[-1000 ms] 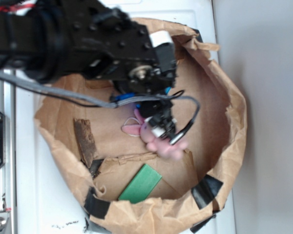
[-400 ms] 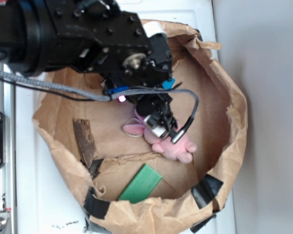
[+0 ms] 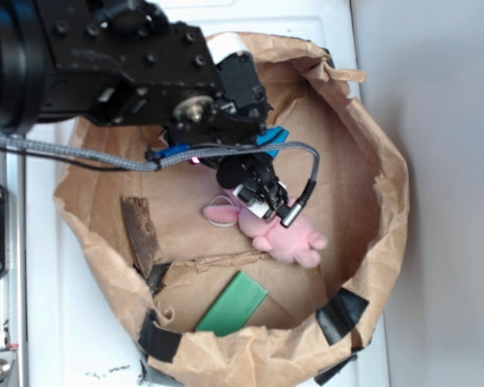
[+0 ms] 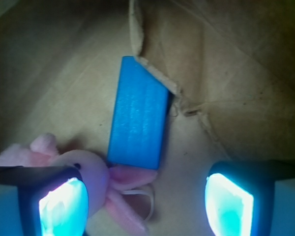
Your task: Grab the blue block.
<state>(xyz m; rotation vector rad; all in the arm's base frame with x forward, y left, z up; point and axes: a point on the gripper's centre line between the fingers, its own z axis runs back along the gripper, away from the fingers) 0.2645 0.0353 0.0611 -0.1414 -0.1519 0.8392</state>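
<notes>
The blue block (image 4: 137, 115) is a flat bright blue slab lying on the brown paper floor, just ahead of my gripper (image 4: 145, 206). One short end of it touches the ear of the pink plush bunny (image 4: 91, 172). In the exterior view only a blue corner of the block (image 3: 273, 137) shows from under the arm. The jaws stand wide open with nothing between them, hovering above the bunny's head and ears. In the exterior view my gripper (image 3: 268, 205) hangs over the head of the bunny (image 3: 289, 239).
Everything lies inside a torn brown paper bag (image 3: 390, 201) with raised walls and black tape patches (image 3: 343, 314). A flat green slab (image 3: 232, 304) rests near the front wall. A brown bark-like piece (image 3: 139, 234) lies at the left. A torn paper flap (image 4: 152, 73) overlaps the block's far edge.
The arm has shifted up and to the left in the exterior view. More of the bunny is uncovered and the blue corner shows more clearly. The jaws stay open.
</notes>
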